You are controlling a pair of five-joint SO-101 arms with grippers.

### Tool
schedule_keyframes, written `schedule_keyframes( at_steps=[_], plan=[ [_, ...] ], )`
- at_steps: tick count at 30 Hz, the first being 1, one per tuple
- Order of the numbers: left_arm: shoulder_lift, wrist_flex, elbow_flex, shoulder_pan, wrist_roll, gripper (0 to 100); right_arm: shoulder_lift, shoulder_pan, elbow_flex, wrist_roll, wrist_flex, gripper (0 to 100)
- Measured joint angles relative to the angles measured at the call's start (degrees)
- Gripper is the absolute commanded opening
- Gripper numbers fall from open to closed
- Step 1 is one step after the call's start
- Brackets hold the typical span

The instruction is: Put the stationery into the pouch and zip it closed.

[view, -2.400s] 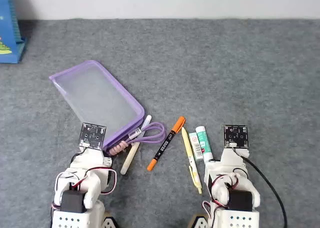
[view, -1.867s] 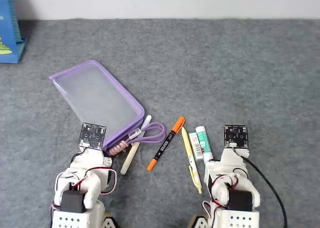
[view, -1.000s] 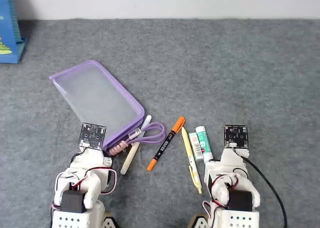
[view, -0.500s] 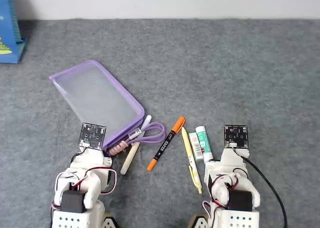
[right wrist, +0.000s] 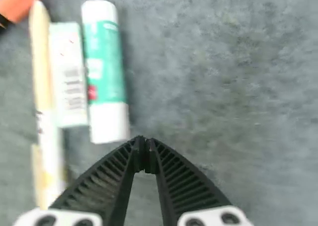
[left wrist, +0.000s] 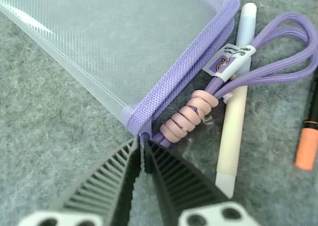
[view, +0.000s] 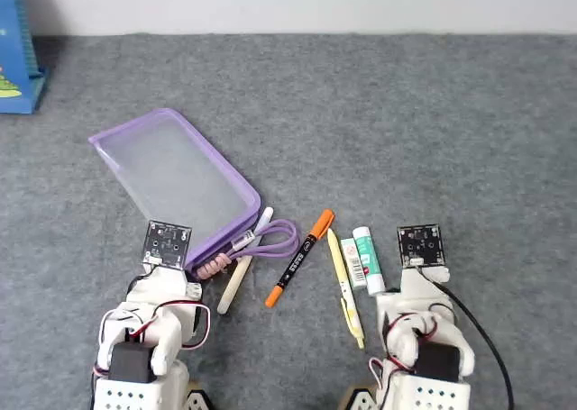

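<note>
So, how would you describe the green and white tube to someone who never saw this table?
Find the purple pouch, then go right along the row beside it. The tube lies last, past the orange marker and yellow pen; it alone is white with a green band.

Left wrist view's edges cut off the pouch (left wrist: pixel 124 42) and orange marker (left wrist: pixel 308 146).

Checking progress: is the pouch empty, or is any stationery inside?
Empty. The clear pouch shows nothing inside; white pen, orange marker and glue stick lie outside it.
</note>
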Motion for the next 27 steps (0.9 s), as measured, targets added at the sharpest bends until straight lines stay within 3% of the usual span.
schedule_keyframes(
  at_steps=[4, 8, 14, 18, 27],
  plan=[
    [0.0, 0.0, 0.0, 0.0, 0.0, 1, 0.0, 2.3, -0.4, 11.2, 0.0, 0.9],
    [0.0, 0.0, 0.0, 0.0, 0.0, 1, 0.0, -0.1, -0.4, 13.1, -3.6, 1.2],
    [0.0, 0.0, 0.0, 0.0, 0.0, 1, 0.0, -2.5, -0.4, 13.0, -7.6, 1.2],
    [0.0, 0.0, 0.0, 0.0, 0.0, 1, 0.0, -2.6, -2.5, 7.2, -7.6, 1.2],
    [0.0, 0.0, 0.0, 0.0, 0.0, 1, 0.0, -6.2, -11.8, 5.5, -7.7, 0.9]
  ],
)
